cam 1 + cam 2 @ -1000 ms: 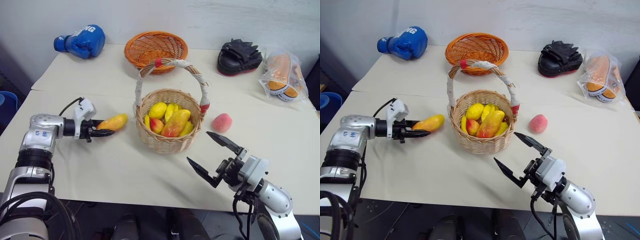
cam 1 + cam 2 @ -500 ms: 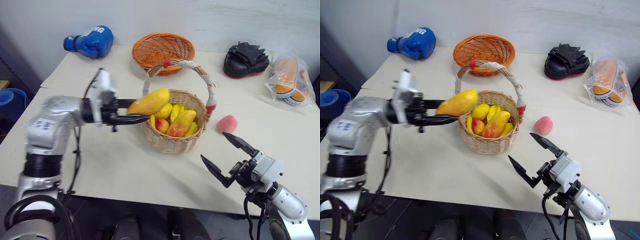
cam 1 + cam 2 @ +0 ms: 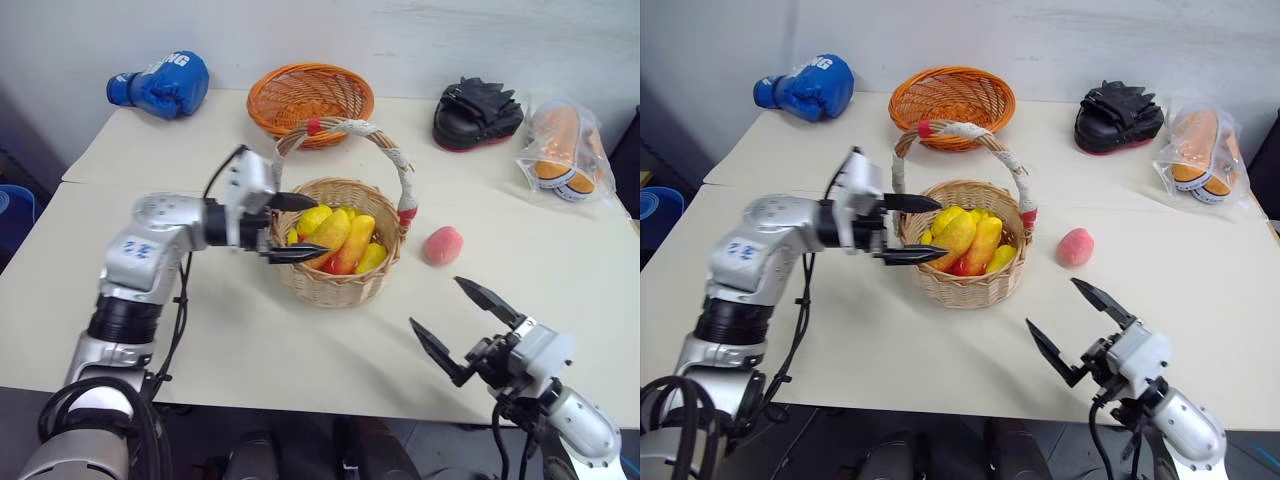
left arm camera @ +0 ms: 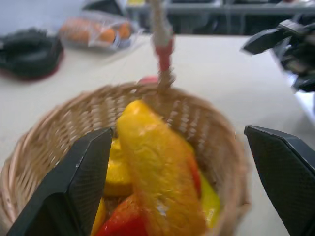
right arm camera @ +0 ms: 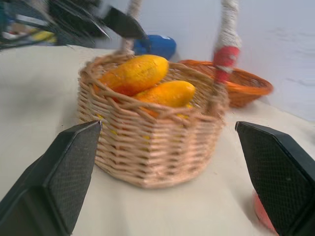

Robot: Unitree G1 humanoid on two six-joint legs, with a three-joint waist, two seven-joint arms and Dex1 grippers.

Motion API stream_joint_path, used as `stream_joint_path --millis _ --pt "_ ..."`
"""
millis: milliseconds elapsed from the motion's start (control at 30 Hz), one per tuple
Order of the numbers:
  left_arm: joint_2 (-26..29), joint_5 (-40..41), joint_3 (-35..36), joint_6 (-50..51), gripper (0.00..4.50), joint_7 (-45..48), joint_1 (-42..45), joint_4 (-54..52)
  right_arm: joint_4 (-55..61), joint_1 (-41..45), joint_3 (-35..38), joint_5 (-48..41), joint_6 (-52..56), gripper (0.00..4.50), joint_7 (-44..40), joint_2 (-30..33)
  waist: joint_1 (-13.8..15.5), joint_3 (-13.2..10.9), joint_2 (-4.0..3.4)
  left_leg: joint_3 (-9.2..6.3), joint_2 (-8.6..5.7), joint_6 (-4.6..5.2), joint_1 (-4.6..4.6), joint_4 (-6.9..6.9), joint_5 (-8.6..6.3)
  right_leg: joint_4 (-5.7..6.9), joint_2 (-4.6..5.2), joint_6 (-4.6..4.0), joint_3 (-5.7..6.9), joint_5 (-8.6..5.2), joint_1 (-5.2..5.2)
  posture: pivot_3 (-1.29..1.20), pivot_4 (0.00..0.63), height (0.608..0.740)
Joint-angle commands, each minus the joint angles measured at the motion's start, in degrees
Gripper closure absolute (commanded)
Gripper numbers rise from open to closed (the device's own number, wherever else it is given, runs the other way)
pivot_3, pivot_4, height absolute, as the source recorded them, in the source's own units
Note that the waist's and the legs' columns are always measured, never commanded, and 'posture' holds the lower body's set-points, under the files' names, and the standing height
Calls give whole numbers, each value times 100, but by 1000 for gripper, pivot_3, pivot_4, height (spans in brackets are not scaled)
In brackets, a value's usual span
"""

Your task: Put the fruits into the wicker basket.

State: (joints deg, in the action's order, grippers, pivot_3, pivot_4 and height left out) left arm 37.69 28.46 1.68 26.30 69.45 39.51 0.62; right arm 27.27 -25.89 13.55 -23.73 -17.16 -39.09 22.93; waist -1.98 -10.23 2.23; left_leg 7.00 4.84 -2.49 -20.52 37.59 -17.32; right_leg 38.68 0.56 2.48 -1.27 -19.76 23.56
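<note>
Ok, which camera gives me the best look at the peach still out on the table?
The left eye view: the peach lies whole and unblocked on the table, beside the wicker basket. The right eye view shows it equally whole. The left wrist view catches a red sliver behind the basket rim; the right wrist view only an edge.

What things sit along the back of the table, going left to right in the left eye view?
Blue boxing glove → orange basket → black mitt → bagged orange items.
</note>
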Motion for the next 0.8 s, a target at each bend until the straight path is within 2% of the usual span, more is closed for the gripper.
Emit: stream_joint_path --millis 33,167,300,367,533,600,700,800 --pt "488 214 747 -416 14 356 -402 100 -413 -343 750 -418 -311 0 -44 -76 12 0 0 0 0 0 8 -3 0 0 1 -2 -1 -1 -6 0 150 740" --pt "914 172 1376 -942 14 527 -1103 345 -1115 -588 1272 -605 -489 0 -179 -127 13 0 1 14 -1 6 35 -33 -2 -8 8 -4 -20 -3 -19 0 150 740" --pt "1241 235 1966 -1041 14 647 -2123 468 -1609 -522 1411 -611 -555 0 -255 -122 -22 0 0 20 5 18 38 -47 -9 -12 9 -7 -26 -4 -14 0 150 740" --pt "1254 308 2063 -1035 14 657 -2359 334 -1705 -410 1403 -618 -535 0 -291 -71 -35 0 0 21 8 23 37 -48 -12 -12 9 -9 -27 -5 -12 0 150 740" --pt "1000 885 2027 -456 14 225 -2320 -538 -1190 1243 1100 -1010 1304 0 250 909 -88 -4 -4 28 -1 42 35 -41 -18 -11 24 2 -37 12 -14 0 150 740" --pt "943 991 2002 -344 14 117 -2256 -654 -1150 1687 1046 -1177 1854 0 383 1109 -102 -3 -4 32 -5 47 36 -44 -13 -10 23 6 -43 21 -12 0 150 740" --pt "813 1090 1841 -249 14 2 -2118 -811 -1760 3507 440 -1141 3612 0 882 1679 -137 -7 -10 13 4 23 34 -50 -11 -12 -4 -6 -43 14 -4 0 150 740" --pt "723 1097 1715 -215 14 -84 -2045 -887 -2528 4664 -41 -963 4577 0 976 1768 -148 -21 -32 14 -11 9 24 -51 -1 -8 -3 0 -70 16 14 0 150 740"
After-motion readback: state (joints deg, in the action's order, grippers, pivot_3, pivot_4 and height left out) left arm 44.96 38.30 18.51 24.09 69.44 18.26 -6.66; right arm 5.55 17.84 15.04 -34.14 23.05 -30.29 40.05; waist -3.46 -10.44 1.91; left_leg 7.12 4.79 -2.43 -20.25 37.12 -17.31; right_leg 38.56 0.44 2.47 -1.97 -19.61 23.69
